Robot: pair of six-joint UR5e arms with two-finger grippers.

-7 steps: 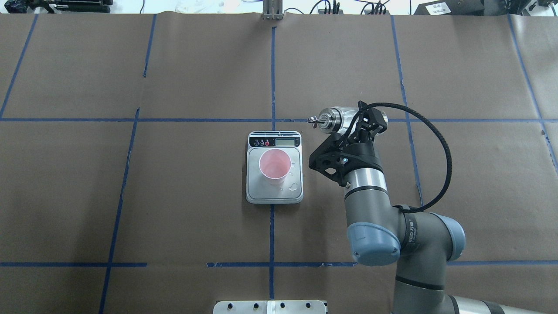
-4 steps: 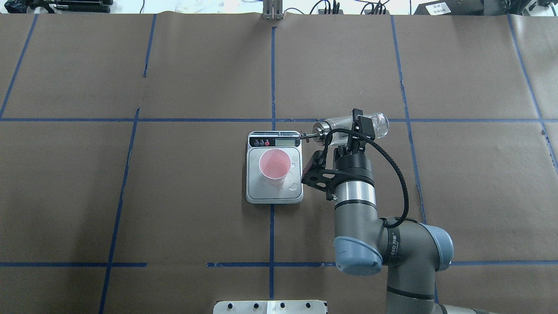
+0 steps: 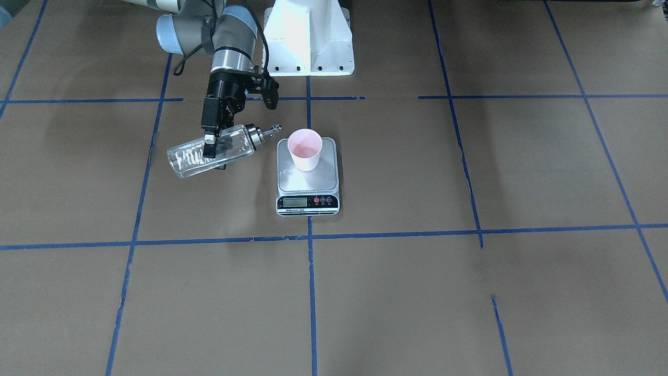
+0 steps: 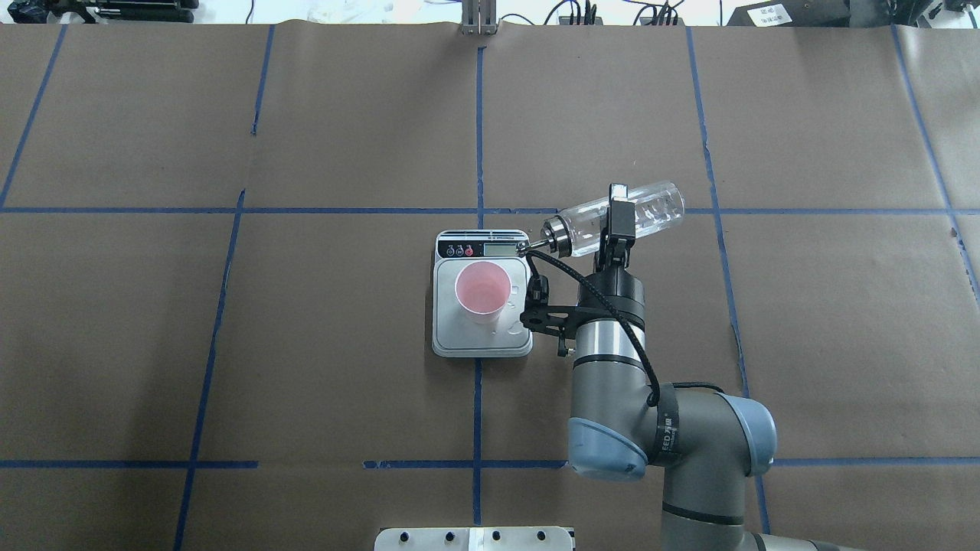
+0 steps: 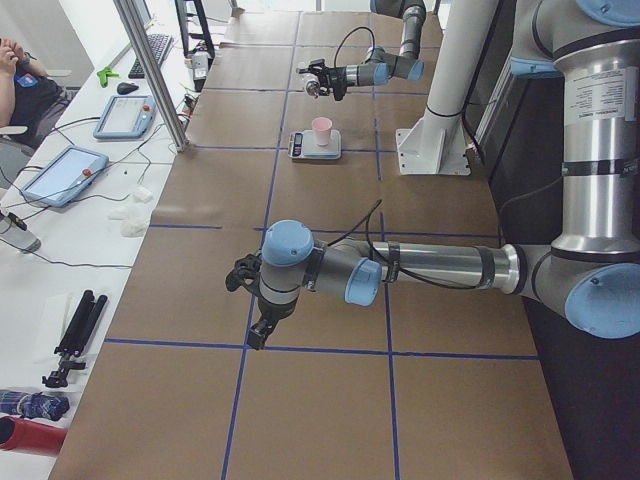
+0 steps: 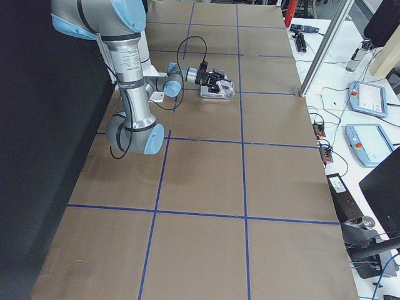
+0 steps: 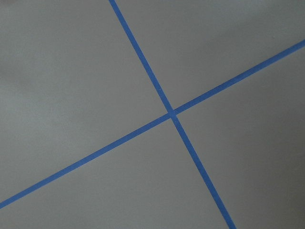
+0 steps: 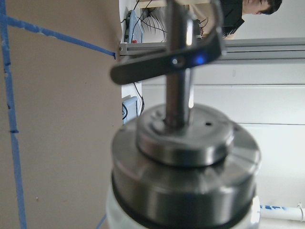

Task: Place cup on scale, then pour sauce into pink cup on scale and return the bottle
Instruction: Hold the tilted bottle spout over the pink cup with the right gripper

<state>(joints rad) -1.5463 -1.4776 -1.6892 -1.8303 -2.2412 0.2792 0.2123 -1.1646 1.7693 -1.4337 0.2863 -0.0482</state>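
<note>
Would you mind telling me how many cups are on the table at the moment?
1. The pink cup stands upright on the scale, near the bottle held by the right gripper; no other shows.

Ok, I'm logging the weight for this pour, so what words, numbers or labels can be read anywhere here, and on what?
Nothing reads clearly.
Flat silver-grey kitchen scale, LCD display: digits too small to read.
Print by its round buttons: too small.
White lettering on the black band round the right arm: blurred.
White label on a black box beyond the table: too small.
Clear glass bottle in the right gripper: no label.
</note>
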